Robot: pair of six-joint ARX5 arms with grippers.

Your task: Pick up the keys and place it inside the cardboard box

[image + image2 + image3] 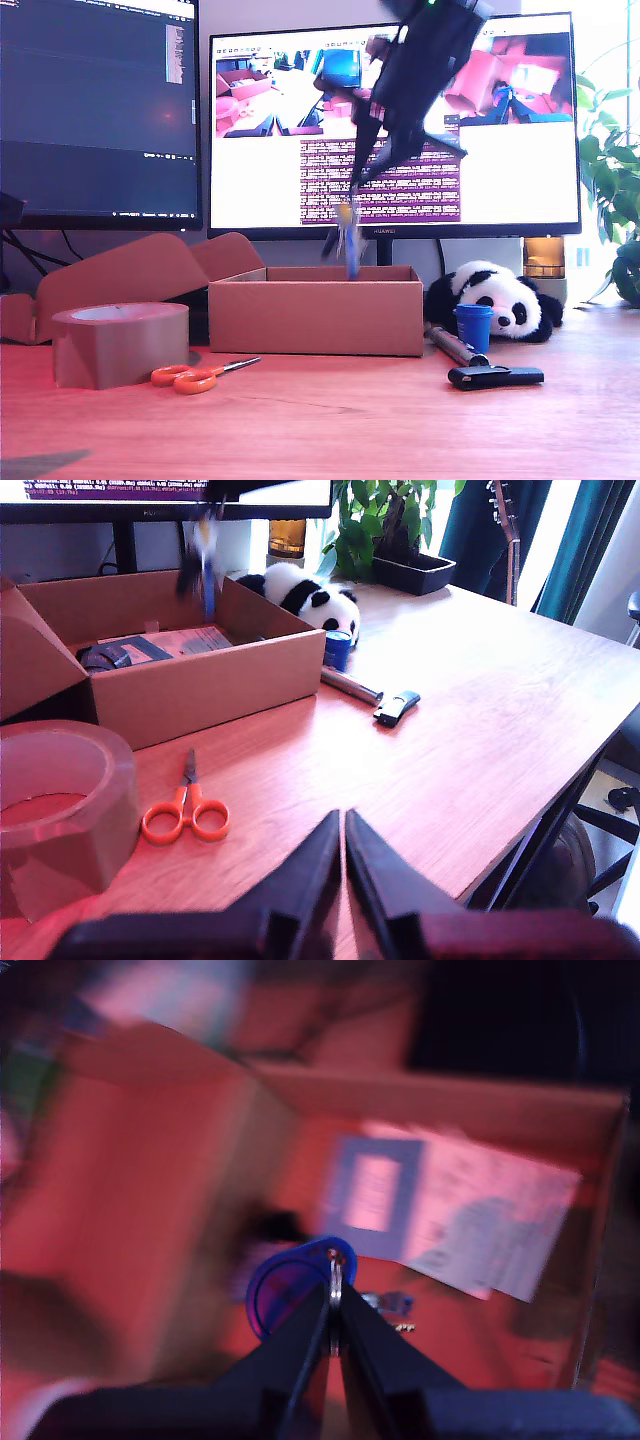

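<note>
The keys dangle blurred in the air over the open cardboard box, just above its back edge. My second gripper reaches down from the top of the exterior view and is shut on them. In the second wrist view its fingertips pinch the key ring beside the round blue fob, with the box's floor below. The first wrist view shows the keys hanging over the box from afar. My first gripper is shut on nothing, low over the table's near part.
A brown tape roll and orange-handled scissors lie toward the exterior view's left of the box. A blue cup, a toy panda and a black gadget sit toward its right. Paper and a dark object lie inside the box.
</note>
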